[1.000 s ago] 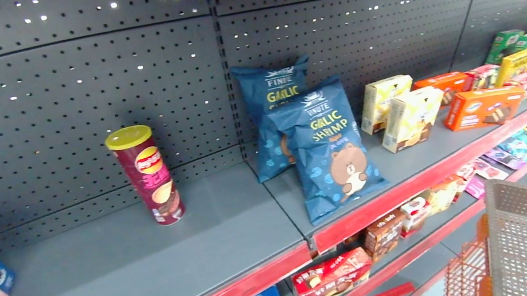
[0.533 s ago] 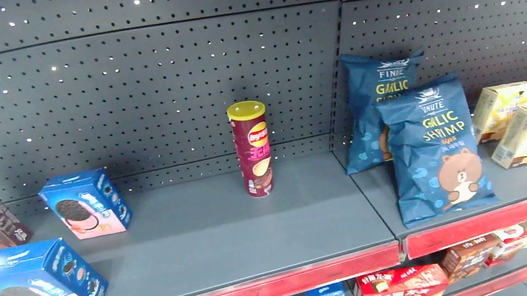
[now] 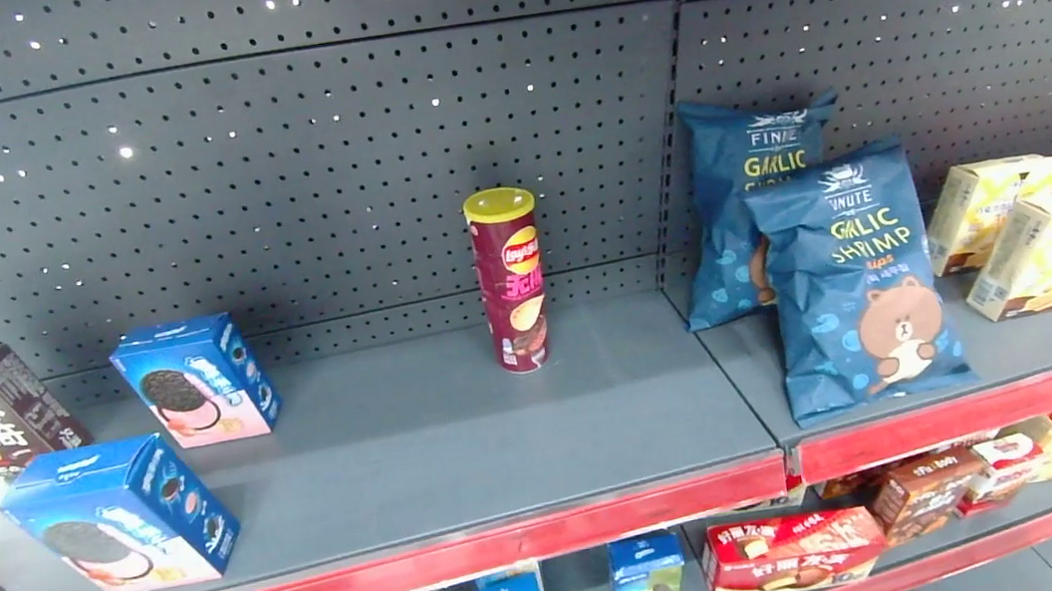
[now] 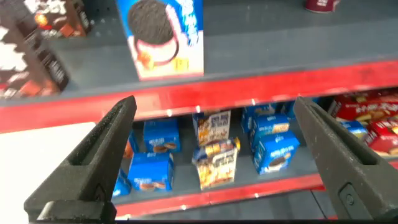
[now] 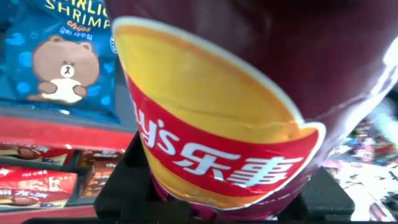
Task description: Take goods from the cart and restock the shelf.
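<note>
Our head view has swung left. Our right gripper [image 5: 224, 208] clamps a maroon cardboard crisp tube [image 5: 236, 93], left gripper [image 4: 214, 143] gapes wide; we want it upright at nine o'clock of the yellow-lidded maroon tube [image 3: 509, 280].

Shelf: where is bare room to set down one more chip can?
The held can should fit on bare shelf between the cookie boxes and the standing can, or in front of that can up to the red edge. Farther right, snack bags crowd it.
</note>
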{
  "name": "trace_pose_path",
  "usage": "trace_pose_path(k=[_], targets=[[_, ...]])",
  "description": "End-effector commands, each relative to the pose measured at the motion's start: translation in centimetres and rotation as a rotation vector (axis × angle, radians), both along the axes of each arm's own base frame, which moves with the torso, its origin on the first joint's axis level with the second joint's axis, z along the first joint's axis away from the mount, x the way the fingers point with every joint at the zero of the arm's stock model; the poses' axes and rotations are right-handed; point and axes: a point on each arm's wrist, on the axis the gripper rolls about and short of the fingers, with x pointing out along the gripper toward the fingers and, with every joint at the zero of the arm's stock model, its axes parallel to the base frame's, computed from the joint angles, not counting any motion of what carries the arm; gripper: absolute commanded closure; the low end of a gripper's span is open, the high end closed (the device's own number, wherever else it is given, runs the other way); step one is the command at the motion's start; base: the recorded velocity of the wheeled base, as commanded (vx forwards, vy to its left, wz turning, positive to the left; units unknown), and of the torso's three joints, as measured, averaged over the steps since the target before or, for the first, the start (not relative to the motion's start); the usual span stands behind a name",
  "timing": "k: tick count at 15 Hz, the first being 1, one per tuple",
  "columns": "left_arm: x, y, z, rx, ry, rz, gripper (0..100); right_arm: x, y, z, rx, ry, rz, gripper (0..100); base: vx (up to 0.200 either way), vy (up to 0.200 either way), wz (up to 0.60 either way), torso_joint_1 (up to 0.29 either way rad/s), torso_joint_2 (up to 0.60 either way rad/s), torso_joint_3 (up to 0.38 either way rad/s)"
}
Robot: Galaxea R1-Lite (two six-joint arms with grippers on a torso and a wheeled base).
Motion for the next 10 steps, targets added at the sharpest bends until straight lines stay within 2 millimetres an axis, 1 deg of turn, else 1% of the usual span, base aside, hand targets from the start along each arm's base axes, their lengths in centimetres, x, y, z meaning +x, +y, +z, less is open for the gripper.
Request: trace_pose_path(k=[1,3,8,10], targets=[[-0.01,0.0,0.03,0.0,-0.002,0.001,0,0.07,-0.01,-0.24,0.001,0.009,0.002,100,0.0,0.0,0.0,0.0,0.0,0.0],[-0.01,0.0,0.03,0.0,-0.002,0.001,0,0.08,-0.01,-0.26,-0.008,0.009,0.0,100,0.0,0.0,0.0,0.0,0.0,0.0],[-0.01,0.0,0.03,0.0,-0.002,0.001,0,-0.16,0.03,-0.61,-0.016,0.013,-0.003,100,0.0,0.0,0.6,0.007,0.0,0.0],[0.0,0.0,-0.03,0.0,0.001,0.001,0,-0.2,0.04,-0.73,-0.017,0.015,-0.003,100,0.0,0.0,0.0,0.0,0.0,0.0]])
